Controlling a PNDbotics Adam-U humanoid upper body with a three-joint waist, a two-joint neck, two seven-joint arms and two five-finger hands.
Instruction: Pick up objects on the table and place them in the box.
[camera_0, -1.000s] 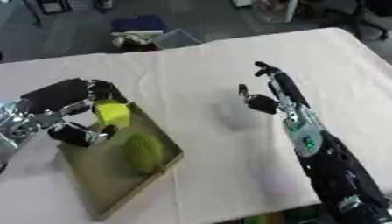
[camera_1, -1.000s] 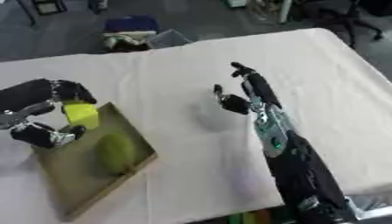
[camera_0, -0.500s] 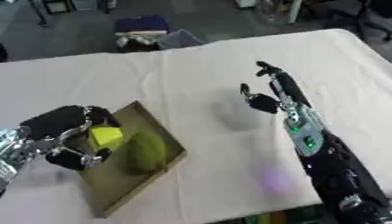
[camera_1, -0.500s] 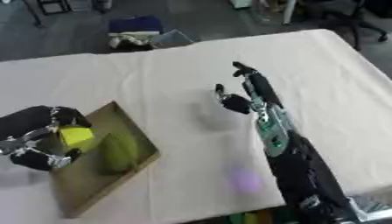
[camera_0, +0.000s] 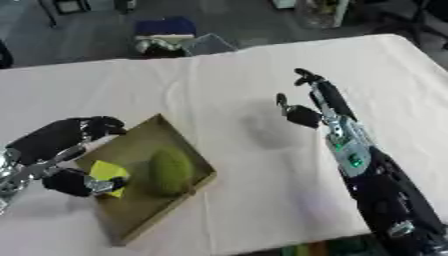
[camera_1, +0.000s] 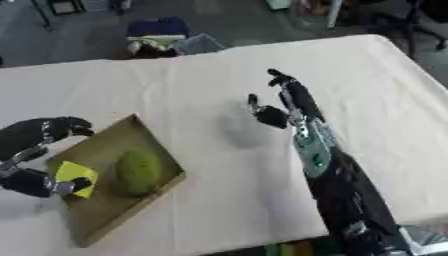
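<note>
Lower now than a second ago, the left hand (camera_0: 61, 155) has dropped from over the box's far corner to its near-left edge, carrying the yellow block (camera_0: 107, 171) with it.

Left eye view: the hand's fingers curl over the box's rim (camera_0: 179, 134) while its thumb presses the yellow block from below; the block sits just inside the box, partly over the edge. A green oval fruit (camera_0: 171, 171) lies in the middle of the box, just beside the block. The right hand (camera_0: 308, 102) hangs over the white table (camera_0: 219, 80), fingers straight, thumb apart, holding nothing.

Right eye view: the same box (camera_1: 153, 150) shows tilted on the table, the block at its left edge, the fruit beside it, the right hand well apart from both.
</note>
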